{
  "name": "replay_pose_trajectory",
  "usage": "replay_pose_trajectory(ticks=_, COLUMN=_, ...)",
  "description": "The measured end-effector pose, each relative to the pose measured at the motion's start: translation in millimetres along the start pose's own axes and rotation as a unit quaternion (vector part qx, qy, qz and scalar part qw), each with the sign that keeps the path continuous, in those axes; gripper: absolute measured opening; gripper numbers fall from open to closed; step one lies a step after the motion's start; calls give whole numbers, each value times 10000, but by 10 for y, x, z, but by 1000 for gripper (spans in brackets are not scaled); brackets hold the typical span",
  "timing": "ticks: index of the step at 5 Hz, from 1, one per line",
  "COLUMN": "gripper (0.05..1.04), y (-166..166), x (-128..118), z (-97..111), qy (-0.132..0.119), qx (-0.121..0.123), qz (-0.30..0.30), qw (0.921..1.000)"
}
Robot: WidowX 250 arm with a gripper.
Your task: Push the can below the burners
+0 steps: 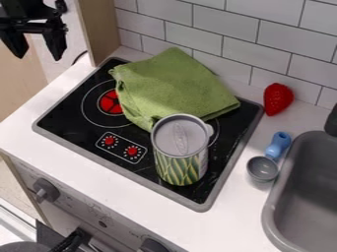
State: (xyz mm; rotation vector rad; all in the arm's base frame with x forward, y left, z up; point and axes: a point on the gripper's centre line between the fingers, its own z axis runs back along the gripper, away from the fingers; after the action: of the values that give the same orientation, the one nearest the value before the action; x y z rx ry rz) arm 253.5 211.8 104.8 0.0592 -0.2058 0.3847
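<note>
Hanging at upper left: the pincer (37, 53), open, two fingers spread, well apart from the can (180, 167).
Can: upright on the black stovetop (69, 115), right beside those red dials (132, 150), covering part of a burner ring (214, 134).
Cloth (174, 88): green, folded, lying behind the can.
Desk (230, 221), right side: red strawberry (278, 98) near the tiles (256, 42), blue-handled scoop (263, 168) by the grey sink (271, 216).

White brick-pattern tiles (258, 47) behind; beige wood-toned side panel (100, 27).
</note>
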Motion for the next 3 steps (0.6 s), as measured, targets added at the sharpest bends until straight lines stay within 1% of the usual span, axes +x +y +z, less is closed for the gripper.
replay_pose_trajectory(ticks=1, gripper=998, y=-23, x=-55, z=-94, qy=181, qx=-45, qz=88, qw=9998)
replay_pose_trajectory(ticks=2, gripper=998, y=-268, x=-128, z=-144, qy=554, qx=132, qz=937, qw=9940)
replay_pose_trajectory(ticks=3, gripper=998, y=-573, x=-145, z=-190, qy=668, qx=126, qz=922, qw=9934)
